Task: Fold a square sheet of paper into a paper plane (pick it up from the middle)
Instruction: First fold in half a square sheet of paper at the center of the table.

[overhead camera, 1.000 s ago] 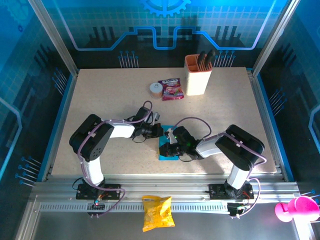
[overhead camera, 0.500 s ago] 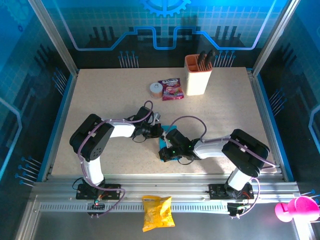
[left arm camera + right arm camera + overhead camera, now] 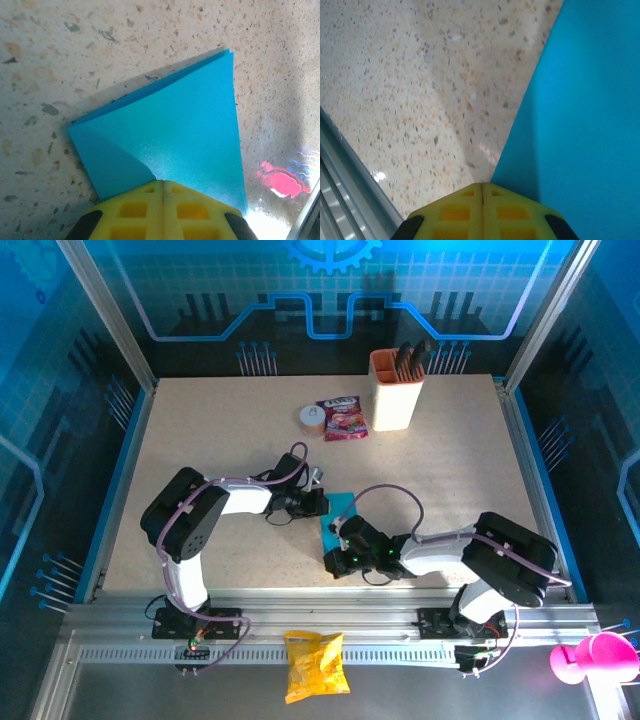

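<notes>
The square sheet of paper (image 3: pixel 343 509) lies folded on the table between my two arms, bright cyan-blue. In the left wrist view the paper (image 3: pixel 175 130) shows two layers along its far edge and a diagonal crease. My left gripper (image 3: pixel 162 183) is shut, its yellow tips resting on top of the paper. In the top view the left gripper (image 3: pixel 324 504) sits at the paper's left edge. My right gripper (image 3: pixel 335 558) is at the paper's near end, low over the table. It is shut (image 3: pixel 482 185), its tips right at the paper's (image 3: pixel 590 125) left edge.
At the back stand a beige holder cup (image 3: pixel 395 392) with dark tools, a pink-red snack packet (image 3: pixel 342 418) and a small roll (image 3: pixel 312 418). A yellow snack bag (image 3: pixel 315 665) lies on the near rail. A metal rail (image 3: pixel 350 175) runs close beside my right gripper.
My right gripper has slid along the paper toward the near edge of the table, uncovering the paper's far part. The left gripper has stayed in place.
</notes>
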`<state>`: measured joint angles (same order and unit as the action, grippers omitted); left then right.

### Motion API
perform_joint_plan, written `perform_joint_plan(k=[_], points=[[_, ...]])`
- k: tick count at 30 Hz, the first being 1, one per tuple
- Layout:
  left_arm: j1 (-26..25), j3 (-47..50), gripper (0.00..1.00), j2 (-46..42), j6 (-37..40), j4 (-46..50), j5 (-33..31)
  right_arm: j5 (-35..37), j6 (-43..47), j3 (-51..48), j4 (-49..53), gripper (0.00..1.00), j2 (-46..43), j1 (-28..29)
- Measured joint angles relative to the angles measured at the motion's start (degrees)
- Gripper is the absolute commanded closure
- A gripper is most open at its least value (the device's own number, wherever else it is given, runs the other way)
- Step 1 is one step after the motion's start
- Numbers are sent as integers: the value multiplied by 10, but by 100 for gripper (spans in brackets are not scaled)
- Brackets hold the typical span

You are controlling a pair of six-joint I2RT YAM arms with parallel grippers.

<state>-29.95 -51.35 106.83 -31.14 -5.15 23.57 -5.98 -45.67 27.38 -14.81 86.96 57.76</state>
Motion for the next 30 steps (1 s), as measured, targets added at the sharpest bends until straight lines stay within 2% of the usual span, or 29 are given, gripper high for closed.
perform_joint_plan(k=[6, 10, 13, 19, 26, 30], points=[[1, -4, 100, 1, 2, -7, -21, -52, 3, -29, 136, 100, -108, -9], [1, -4, 100, 1, 2, -10, -26, -67, 20, -10, 224, 100, -193, -59], [1, -4, 100, 1, 2, -12, -28, -72, 30, 26, 249, 100, -211, -91], [1, -4, 100, 1, 2, -12, -30, -89, 32, 80, 207, 100, -129, -103], [0, -4, 100, 1, 2, -12, -32, -111, 4, 80, 110, 100, 13, -103], [0, -6, 100, 0, 1, -11, -32, -112, -9, 76, 75, 100, 49, -103]])
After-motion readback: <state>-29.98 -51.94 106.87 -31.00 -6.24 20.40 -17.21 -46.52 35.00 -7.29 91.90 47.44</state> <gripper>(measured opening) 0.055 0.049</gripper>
